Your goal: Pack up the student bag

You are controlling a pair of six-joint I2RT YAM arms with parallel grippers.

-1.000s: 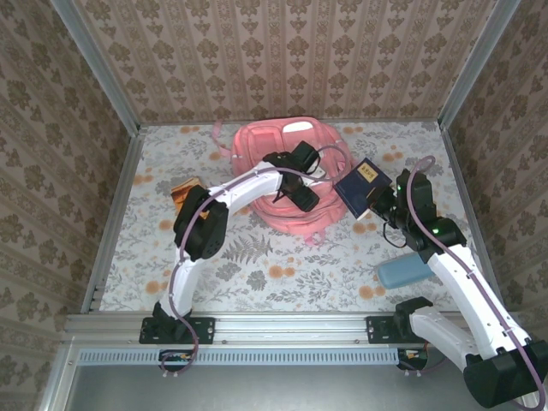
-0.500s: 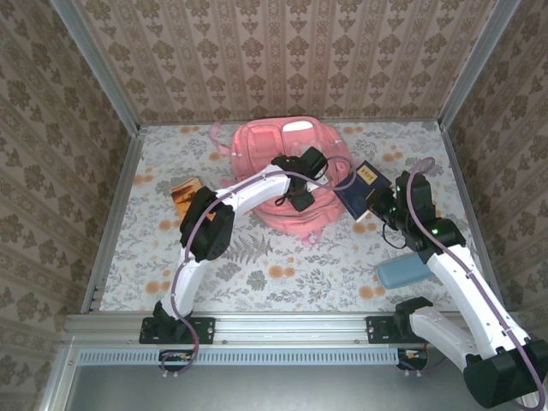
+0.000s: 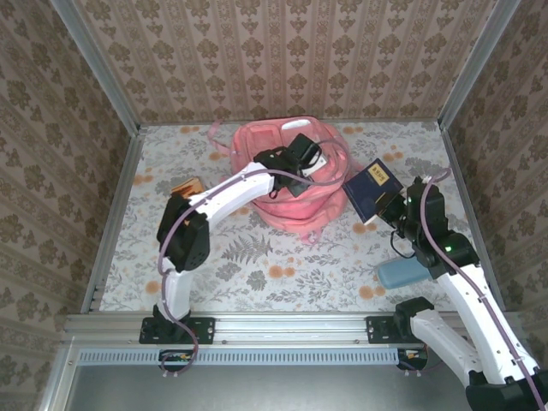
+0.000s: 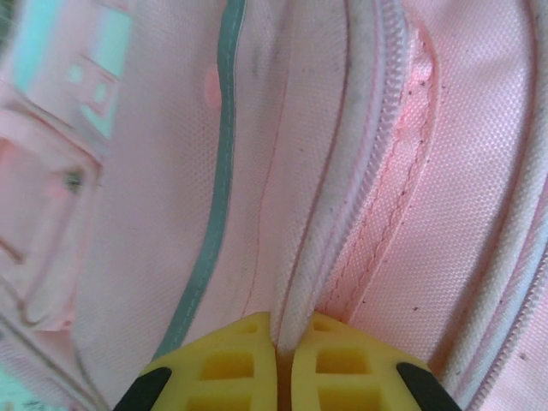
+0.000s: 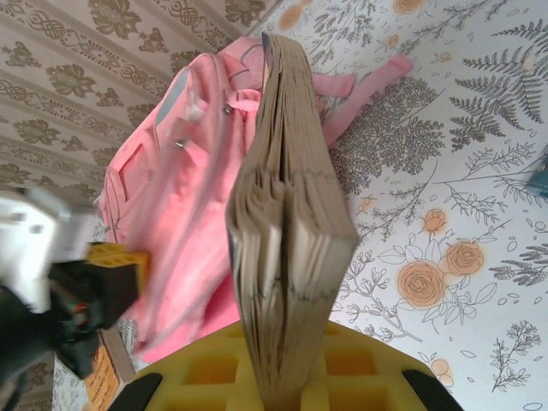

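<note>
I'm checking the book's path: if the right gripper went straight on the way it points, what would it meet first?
Probably the student bag: the right gripper is shut on the book, whose far edge leads toward the bag. How far off it is remains unclear.

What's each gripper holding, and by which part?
Left gripper pinches the student bag by its zipper seam; right gripper clamps the book by its page edge.
</note>
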